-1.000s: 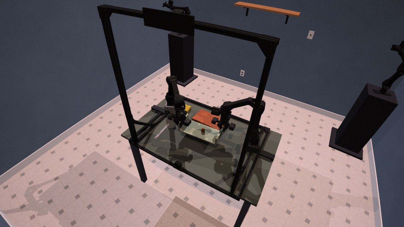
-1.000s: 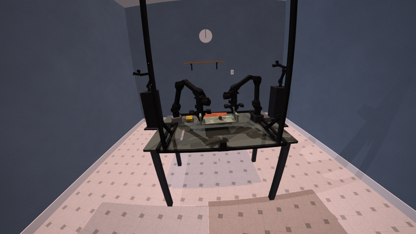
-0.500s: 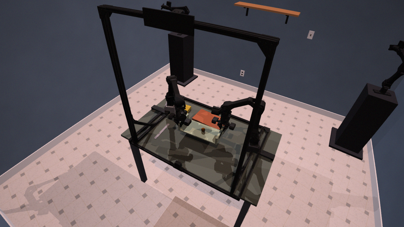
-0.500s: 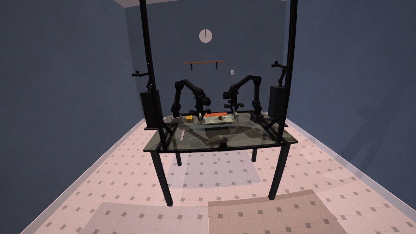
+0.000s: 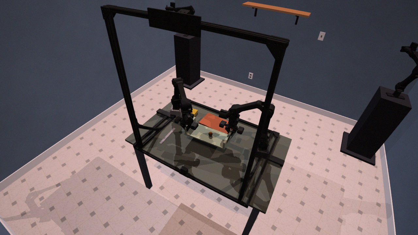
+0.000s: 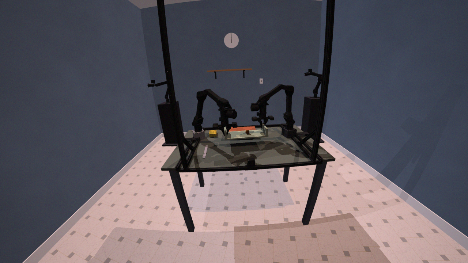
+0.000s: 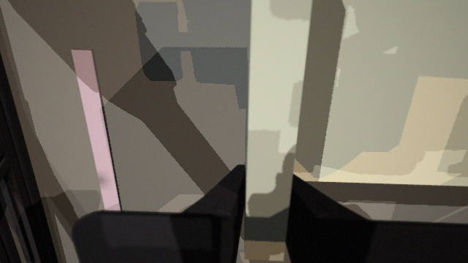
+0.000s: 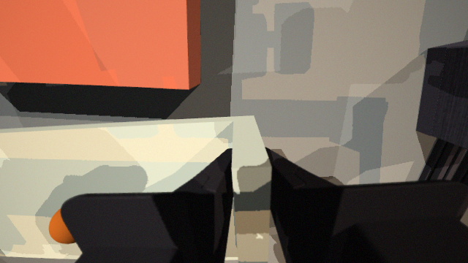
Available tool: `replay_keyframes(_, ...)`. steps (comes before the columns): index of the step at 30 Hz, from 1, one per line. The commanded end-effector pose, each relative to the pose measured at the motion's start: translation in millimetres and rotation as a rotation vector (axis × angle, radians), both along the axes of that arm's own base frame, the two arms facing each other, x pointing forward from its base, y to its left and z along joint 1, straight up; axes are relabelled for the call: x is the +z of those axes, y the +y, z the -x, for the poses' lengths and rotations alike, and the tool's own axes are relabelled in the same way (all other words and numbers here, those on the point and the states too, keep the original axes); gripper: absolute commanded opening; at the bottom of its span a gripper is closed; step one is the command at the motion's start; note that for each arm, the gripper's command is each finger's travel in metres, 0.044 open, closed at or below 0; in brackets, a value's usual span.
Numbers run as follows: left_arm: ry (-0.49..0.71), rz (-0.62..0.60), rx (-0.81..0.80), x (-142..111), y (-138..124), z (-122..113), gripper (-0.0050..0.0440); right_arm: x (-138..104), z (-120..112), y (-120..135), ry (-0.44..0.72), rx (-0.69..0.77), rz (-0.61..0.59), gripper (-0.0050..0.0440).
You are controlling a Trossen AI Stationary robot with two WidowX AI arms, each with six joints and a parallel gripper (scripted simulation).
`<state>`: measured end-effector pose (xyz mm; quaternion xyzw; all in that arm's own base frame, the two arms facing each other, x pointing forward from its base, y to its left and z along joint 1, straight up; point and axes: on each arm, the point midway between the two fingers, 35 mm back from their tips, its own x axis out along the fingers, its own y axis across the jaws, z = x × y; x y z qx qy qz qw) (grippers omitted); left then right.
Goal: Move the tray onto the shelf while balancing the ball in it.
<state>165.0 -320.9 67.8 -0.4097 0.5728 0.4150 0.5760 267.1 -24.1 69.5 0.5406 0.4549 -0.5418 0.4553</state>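
1. Left end effector (image 5: 187,130) (image 6: 225,134) (image 7: 268,172), slightly parted, clamps the tray (image 5: 201,134) (image 6: 242,134) (image 7: 278,91) (image 8: 183,146) at nine o'clock, exterior view.
2. Right end effector (image 5: 228,131) (image 6: 263,124) (image 8: 250,150), likewise, at three.
3. Ball (image 5: 210,133) (image 6: 247,132) (image 8: 60,230) inside; shelf (image 5: 214,122) (image 6: 242,128) (image 8: 110,44) beyond, twelve o'clock.
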Motion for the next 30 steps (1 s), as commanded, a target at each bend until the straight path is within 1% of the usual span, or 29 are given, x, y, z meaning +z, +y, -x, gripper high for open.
replay_keyframes(1, 0.002, 0.012, 0.001, 2.9, 2.1, -0.9, 0.002, 1.5, 0.6, -2.8, -0.003, 0.001, -0.005, 0.002)
replay_keyframes(10, 0.007, 0.034, 0.001, 3.8, 4.0, -1.3, 0.002, 0.5, 0.8, -4.6, -0.004, 0.001, -0.028, 0.002)
replay_keyframes(15, -0.008, -0.016, 0.001, 0.9, 5.3, -1.7, 0.002, 3.4, 0.9, -6.0, 0.003, 0.001, 0.024, 0.002)
replay_keyframes(19, 0.003, 0.016, 0.001, 3.1, 8.1, -2.6, 0.002, 1.3, 1.4, -9.0, -0.003, 0.001, -0.01, 0.002)
replay_keyframes(27, 0.007, 0.035, 0.001, 3.8, 9.7, -2.9, 0.002, 0.5, 1.5, -10.5, -0.004, 0.001, -0.029, 0.002)
replay_keyframes(30, -0.001, 0.009, 0.001, 2.3, 10.7, -3.2, 0.002, 2.1, 1.6, -11.6, 0.0, 0.001, -0.001, 0.002)
